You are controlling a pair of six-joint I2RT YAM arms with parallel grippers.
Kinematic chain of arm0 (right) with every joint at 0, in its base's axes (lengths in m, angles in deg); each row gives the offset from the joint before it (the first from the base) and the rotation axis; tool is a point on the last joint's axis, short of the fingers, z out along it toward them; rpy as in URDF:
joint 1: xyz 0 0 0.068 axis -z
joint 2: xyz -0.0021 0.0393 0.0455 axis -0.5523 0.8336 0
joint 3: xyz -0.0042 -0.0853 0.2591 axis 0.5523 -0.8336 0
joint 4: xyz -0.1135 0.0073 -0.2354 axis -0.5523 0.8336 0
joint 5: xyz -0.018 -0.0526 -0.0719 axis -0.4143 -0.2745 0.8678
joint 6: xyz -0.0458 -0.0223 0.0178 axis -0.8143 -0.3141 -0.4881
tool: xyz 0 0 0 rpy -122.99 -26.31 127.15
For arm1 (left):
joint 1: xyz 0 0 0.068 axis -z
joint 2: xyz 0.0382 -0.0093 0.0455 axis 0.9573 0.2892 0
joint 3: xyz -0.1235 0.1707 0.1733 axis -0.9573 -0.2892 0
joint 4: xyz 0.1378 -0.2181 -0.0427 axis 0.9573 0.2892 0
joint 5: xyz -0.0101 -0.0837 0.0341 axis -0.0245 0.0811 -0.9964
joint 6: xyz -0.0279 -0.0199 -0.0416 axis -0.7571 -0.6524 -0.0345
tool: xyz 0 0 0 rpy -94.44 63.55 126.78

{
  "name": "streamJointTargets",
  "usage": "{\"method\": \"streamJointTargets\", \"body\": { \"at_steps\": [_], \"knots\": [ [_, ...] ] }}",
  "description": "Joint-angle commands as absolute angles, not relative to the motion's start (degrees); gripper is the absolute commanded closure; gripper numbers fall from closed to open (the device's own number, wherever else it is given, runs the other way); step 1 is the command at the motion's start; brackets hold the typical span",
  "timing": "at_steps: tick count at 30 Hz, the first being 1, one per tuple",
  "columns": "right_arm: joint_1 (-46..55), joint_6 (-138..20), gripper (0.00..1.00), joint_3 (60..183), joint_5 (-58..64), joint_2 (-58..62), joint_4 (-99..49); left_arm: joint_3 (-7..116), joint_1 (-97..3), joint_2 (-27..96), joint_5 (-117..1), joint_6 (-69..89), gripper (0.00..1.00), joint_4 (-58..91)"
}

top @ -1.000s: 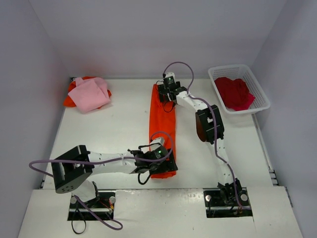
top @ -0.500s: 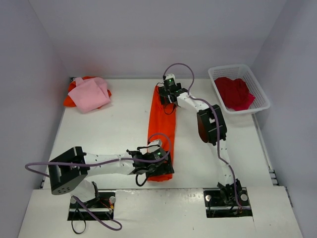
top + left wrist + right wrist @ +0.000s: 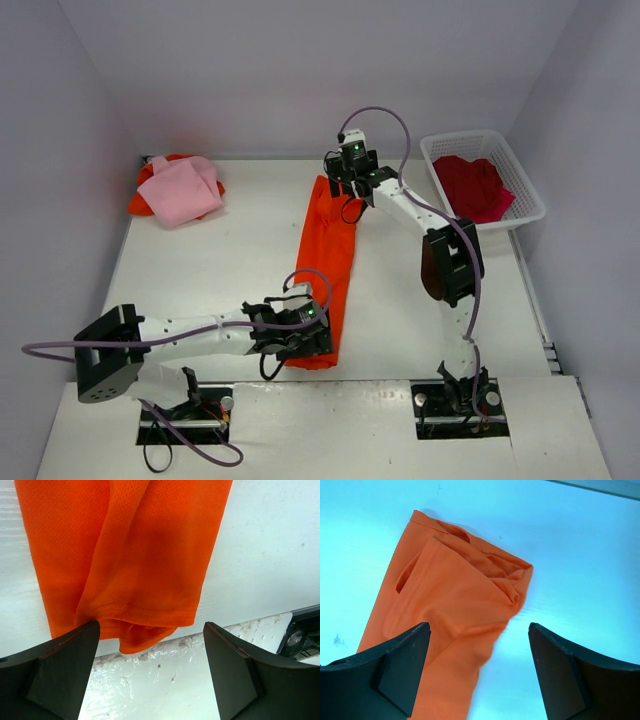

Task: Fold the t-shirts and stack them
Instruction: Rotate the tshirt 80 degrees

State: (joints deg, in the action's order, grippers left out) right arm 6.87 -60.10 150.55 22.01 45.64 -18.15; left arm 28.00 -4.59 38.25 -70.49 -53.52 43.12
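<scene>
Both our claws stand open over the orange t-shirt (image 3: 326, 262).
It lies as a long folded strip on the tabletop (image 3: 220, 262); our left claw (image 3: 151, 626) hangs over its near hem, our right claw (image 3: 479, 626) over its far end, neither gripping cloth.

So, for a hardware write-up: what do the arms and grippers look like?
Both are white with black joint housings, the left arm and right arm alike. A lilac cable loops along each, and a green light glows near each wrist. The left gripper and right gripper have broad, dark, wedge-shaped fingers.
</scene>
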Motion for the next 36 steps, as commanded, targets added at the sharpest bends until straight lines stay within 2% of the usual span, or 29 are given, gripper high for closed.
{"method": "streamJointTargets", "body": {
  "at_steps": [1, 8, 19, 25, 30, 36],
  "knots": [
    [6.46, -60.08, 0.24, 148.86, 23.05, 37.86, -18.10, 28.97, -4.02, 34.38, -73.01, -54.00, 0.21, 45.45],
    [5.58, -57.36, 0.24, 140.87, 23.05, 26.54, -15.65, 28.54, -3.84, 29.29, -74.50, -53.74, 0.21, 49.93],
    [-8.64, -43.04, 0.28, 108.97, 29.81, 4.13, -14.94, 19.14, -3.58, 18.74, -75.21, -56.37, 0.21, 51.70],
    [-16.99, -31.63, 0.29, 94.39, 30.34, -8.79, -14.06, 17.90, -3.40, 17.59, -76.26, -56.11, 0.21, 52.05],
    [-27.98, -21.60, 0.30, 89.01, 34.29, -11.89, -10.64, 18.51, -3.40, 20.40, -75.56, -55.49, 0.21, 49.51],
    [-38.96, -10.17, 0.29, 85.49, 37.81, -7.77, -9.40, 18.69, -3.40, 22.25, -75.82, -54.70, 0.21, 47.65]
  ]
}}
